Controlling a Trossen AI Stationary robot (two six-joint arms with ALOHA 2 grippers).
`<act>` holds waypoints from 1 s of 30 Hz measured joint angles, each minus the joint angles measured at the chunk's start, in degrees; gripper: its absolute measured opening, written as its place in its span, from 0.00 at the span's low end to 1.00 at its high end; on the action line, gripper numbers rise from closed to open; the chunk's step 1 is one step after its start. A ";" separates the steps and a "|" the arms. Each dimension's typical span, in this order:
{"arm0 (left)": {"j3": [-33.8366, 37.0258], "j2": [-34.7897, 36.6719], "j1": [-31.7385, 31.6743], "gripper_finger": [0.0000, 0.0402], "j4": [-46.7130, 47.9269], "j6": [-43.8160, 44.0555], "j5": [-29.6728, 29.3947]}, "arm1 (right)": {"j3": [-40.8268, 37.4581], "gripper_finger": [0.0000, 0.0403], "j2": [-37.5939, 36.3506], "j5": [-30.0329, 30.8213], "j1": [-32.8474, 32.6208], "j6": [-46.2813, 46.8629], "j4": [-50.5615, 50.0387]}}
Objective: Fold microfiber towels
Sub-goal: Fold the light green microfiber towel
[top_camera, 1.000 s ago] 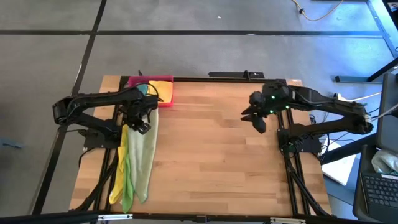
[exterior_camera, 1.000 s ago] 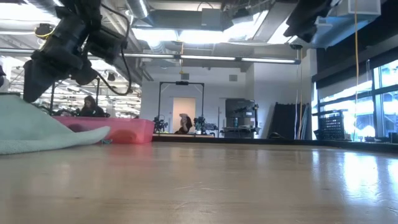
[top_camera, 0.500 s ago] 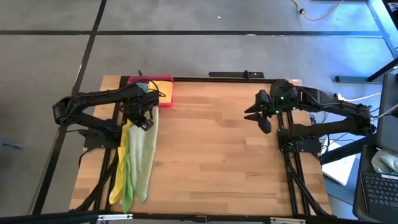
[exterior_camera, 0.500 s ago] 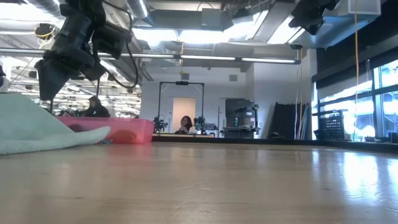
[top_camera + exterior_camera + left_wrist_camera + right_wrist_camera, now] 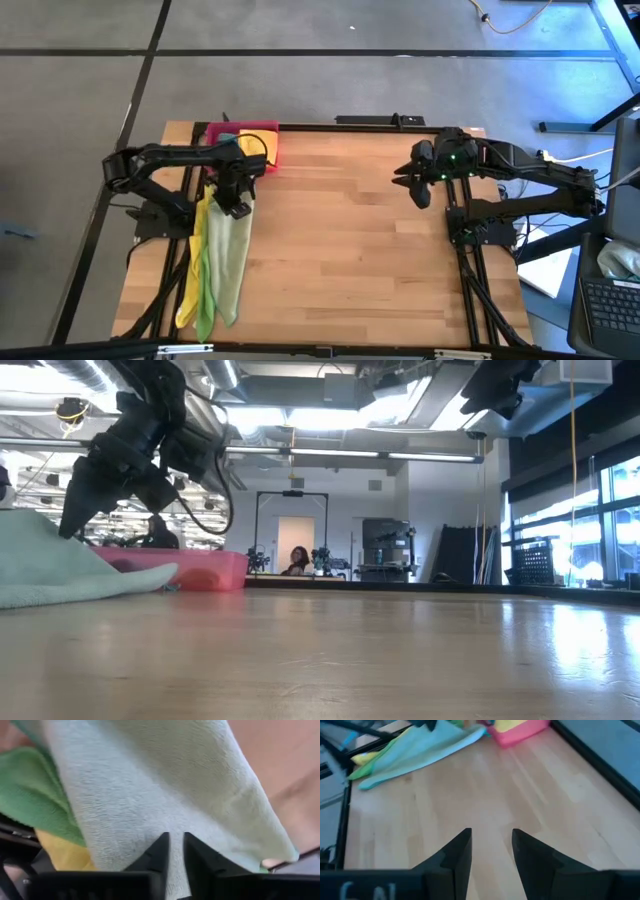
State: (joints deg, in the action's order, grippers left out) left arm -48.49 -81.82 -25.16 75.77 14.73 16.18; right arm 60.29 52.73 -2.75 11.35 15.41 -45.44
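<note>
Along the table's left edge, several microfiber towels lie in a long overlapping stack: a pale olive-green one [image 5: 232,255] on top, with a bright green one [image 5: 207,295] and a yellow one [image 5: 188,295] showing beside it. My left gripper [image 5: 238,206] points steeply down onto the far end of the pale towel [image 5: 165,785], its fingers nearly together. A pink tray [image 5: 266,138] at the far left holds more cloth, yellow and teal. My right gripper [image 5: 418,193] hangs open, high above the table's right side. My left gripper meets the pale olive-green towel's top surface near its far end [image 5: 175,827], coming steeply from above. Its fingertips [image 5: 164,842] stand a narrow slit apart with cloth showing between them. I cannot tell whether one layer or several is caught. The towel lies flat on the stack.
The wooden tabletop [image 5: 350,260] stretches bare between the two arms. The tray [image 5: 190,570] stands just beyond the stack's far end. Dark frame rails [image 5: 185,270] run along the table's left and right sides. A person shows far off in the room behind [image 5: 298,560].
My left gripper has come down and a little toward the table's right and near edges, onto the pale towel's far end. It has rolled about its own axis, and its fingers have drawn together. The towels have stayed where they were.
</note>
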 joint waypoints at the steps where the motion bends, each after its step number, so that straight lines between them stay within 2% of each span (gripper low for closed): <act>1: 0.00 0.00 0.22 0.04 -0.04 -0.16 0.44 | 0.00 0.36 0.00 0.65 0.00 0.53 0.10; 6: -2.23 0.13 1.87 0.00 -0.26 -0.26 1.12 | 0.00 0.36 0.22 5.00 -0.01 4.54 0.31; 13: -11.91 0.17 4.77 0.00 -0.26 -1.16 0.93 | 0.00 0.36 0.22 7.69 0.00 13.51 0.80; 19: -15.54 0.22 6.42 0.00 6.63 -5.37 -6.90 | 0.00 0.36 0.24 7.70 -0.01 18.92 4.18; 23: -15.54 0.22 5.65 0.05 10.30 -8.92 -8.09 | 0.02 0.36 1.13 7.68 -0.02 20.01 4.91; 26: -15.54 0.22 5.41 0.11 11.79 -11.43 -9.89 | 0.02 0.36 2.02 5.04 -0.02 15.90 5.21; 30: -14.56 4.12 5.27 0.19 9.08 -12.05 -12.79 | 0.02 0.36 3.05 2.63 -0.07 16.13 5.43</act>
State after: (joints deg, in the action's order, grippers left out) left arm -63.05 -77.70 -19.89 84.85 2.68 3.39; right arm 60.31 55.78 -0.12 11.29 31.54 -40.01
